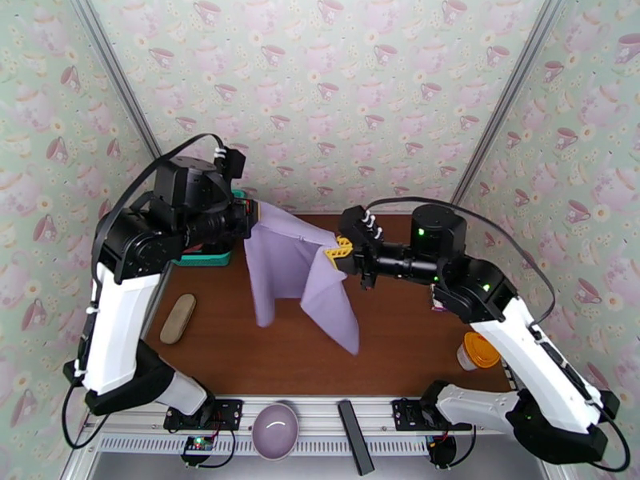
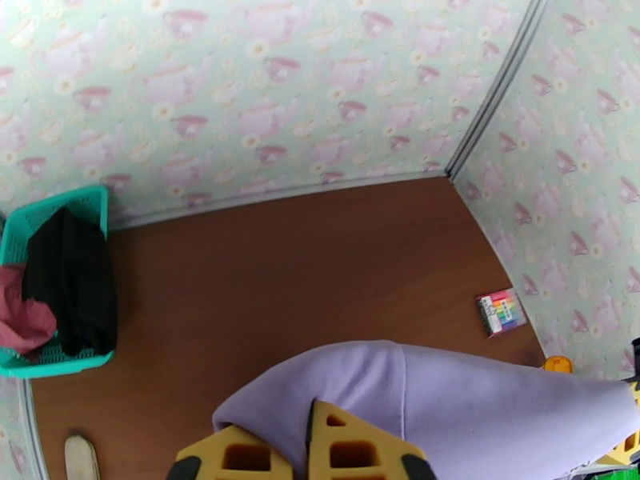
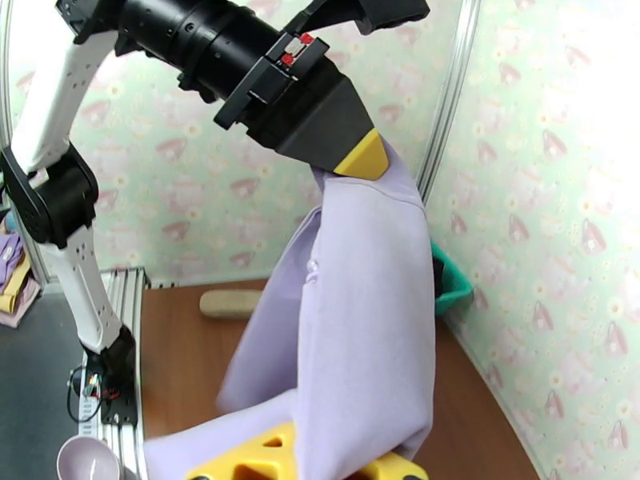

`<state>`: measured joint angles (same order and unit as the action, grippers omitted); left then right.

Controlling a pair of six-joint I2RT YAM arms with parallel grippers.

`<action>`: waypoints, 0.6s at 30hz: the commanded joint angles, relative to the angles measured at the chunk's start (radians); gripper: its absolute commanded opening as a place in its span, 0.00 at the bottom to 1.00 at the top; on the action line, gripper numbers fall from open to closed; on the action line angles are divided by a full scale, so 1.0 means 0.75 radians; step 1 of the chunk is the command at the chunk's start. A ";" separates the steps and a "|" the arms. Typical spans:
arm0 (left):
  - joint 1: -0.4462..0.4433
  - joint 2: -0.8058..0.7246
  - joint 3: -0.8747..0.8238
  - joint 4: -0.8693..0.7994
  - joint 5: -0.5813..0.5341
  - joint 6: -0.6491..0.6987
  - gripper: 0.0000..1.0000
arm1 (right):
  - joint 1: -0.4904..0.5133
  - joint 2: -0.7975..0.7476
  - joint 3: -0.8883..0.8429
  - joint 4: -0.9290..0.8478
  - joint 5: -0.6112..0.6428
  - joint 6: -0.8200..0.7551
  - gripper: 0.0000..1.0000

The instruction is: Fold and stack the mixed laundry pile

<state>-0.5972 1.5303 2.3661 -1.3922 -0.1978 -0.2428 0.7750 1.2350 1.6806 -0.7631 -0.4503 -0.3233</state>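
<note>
Over the middle of the worktop [image 1: 400, 346], we hold the purple cloth [image 1: 300, 274] up in the air. Our left hand [image 1: 253, 218] is pinched tight on one top corner. Our right hand [image 1: 340, 251] is pinched tight on the other top edge. The cloth hangs down between them, a bit bunched. Its low tip is near the worktop, but we cannot tell if it touches. It is not flat, and it is not folded yet.

At the far left of the left wrist view, the black garment [image 2: 76, 282] and the red top [image 2: 24, 322] lie in the teal basket [image 2: 56, 368]. The black one hangs over the basket's edge. Neither one is in a hand.

We think the job is well under way. We see a folded stack off to the side. The purple cloth has to go down flat and get folded. Then the black one and the red one need the same, and all three must be stacked. A good part of the work is done.
</note>
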 commanded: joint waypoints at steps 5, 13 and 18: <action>0.108 -0.038 0.023 -0.114 -0.380 -0.059 0.00 | 0.257 0.333 0.265 -0.468 0.100 -0.057 0.00; 0.282 -0.091 0.183 -0.214 -0.508 0.002 0.00 | 0.393 0.458 0.463 -0.295 -0.173 0.151 0.00; 0.307 -0.038 0.281 -0.204 -0.503 0.073 0.00 | 0.393 0.383 0.395 -0.095 -0.237 0.301 0.00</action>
<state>-0.4004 1.4792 2.5397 -1.6066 -0.4366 -0.2352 1.0546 1.5929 1.9892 -0.8524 -0.5148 -0.1902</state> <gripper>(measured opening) 0.076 0.057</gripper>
